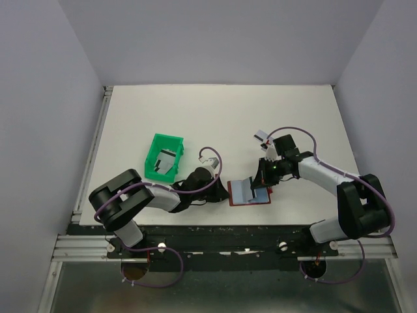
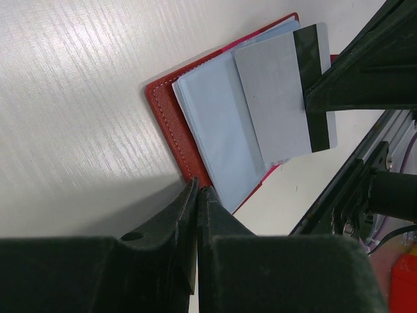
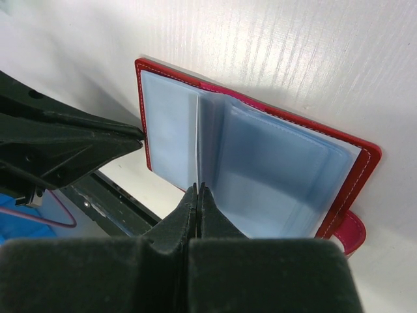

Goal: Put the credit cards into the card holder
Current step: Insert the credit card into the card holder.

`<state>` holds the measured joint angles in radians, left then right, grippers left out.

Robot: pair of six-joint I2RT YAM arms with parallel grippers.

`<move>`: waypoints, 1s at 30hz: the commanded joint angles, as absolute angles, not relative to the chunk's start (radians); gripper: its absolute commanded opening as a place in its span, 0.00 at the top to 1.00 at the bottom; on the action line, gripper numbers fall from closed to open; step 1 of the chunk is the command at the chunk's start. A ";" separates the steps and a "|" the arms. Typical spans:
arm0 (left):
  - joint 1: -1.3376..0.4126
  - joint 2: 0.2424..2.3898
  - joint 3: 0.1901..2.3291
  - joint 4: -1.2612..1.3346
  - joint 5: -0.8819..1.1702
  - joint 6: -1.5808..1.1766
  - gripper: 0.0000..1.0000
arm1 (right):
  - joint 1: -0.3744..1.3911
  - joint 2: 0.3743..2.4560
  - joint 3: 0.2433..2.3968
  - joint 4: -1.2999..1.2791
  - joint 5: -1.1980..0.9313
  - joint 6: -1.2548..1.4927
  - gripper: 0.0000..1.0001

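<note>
The right gripper (image 3: pixel 197 195) has its fingers pressed together on a grey credit card (image 2: pixel 277 98). Its own wrist camera sees the card only edge-on, as a thin pale line rising from the fingertips. From the left wrist view the card's face is plain grey with a dark stripe along one edge, and the black finger covers part of that stripe. The card is held over the open card holder (image 2: pixel 166 120), which lies on the tabletop (image 1: pixel 215 117) near the front edge, between the two arms, with its red cover down and its light blue sleeves up. The left gripper (image 2: pixel 197 195) is closed on the holder's red edge, and its own black fingers hide the pinched corner. A red tab of the holder sticks out at the lower right of the right wrist view. To the left stands a green tray (image 1: pixel 155 142) with more grey cards (image 1: pixel 166 160) inside, too small from above to count. The tabletop is white with a faint grain, and pale grey walls (image 1: pixel 221 39) enclose it on three sides.
</note>
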<state>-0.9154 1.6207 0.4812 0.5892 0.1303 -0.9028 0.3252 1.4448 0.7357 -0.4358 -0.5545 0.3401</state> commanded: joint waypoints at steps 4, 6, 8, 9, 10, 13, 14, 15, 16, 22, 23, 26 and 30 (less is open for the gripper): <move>-0.910 1.635 0.488 0.617 0.156 -0.905 0.84 | 0.314 1.450 0.729 -0.442 -0.543 0.371 0.99; -0.910 1.637 0.488 0.618 0.155 -0.905 0.84 | 0.314 1.439 0.721 -0.449 -0.535 0.379 0.99; -0.910 1.637 0.488 0.620 0.155 -0.907 0.84 | 0.314 1.431 0.716 -0.459 -0.523 0.380 0.99; -0.911 1.638 0.488 0.620 0.155 -0.905 0.84 | 0.314 1.430 0.715 -0.462 -0.520 0.380 0.99; -0.910 1.640 0.488 0.623 0.156 -0.907 0.84 | 0.314 1.433 0.712 -0.462 -0.519 0.383 0.99; -0.910 1.644 0.492 0.626 0.161 -0.907 0.84 | 0.314 1.442 0.706 -0.449 -0.525 0.387 0.99; -0.910 1.646 0.492 0.626 0.161 -0.907 0.84 | 0.314 1.448 0.700 -0.442 -0.529 0.388 0.99; -0.910 1.646 0.494 0.624 0.164 -0.907 0.84 | 0.313 1.453 0.696 -0.434 -0.535 0.391 0.99; -0.911 1.647 0.494 0.626 0.163 -0.907 0.84 | 0.314 1.460 0.692 -0.427 -0.541 0.394 0.99; -0.910 1.652 0.495 0.626 0.166 -0.907 0.84 | 0.314 1.465 0.681 -0.394 -0.560 0.410 0.99; -0.910 1.651 0.494 0.626 0.164 -0.907 0.85 | 0.311 1.470 0.681 -0.394 -0.564 0.413 0.99; -0.910 1.655 0.497 0.627 0.166 -0.908 0.84 | 0.314 1.482 0.677 -0.374 -0.586 0.422 0.99; -0.910 1.658 0.499 0.627 0.166 -0.908 0.85 | 0.313 1.483 0.664 -0.345 -0.604 0.439 0.99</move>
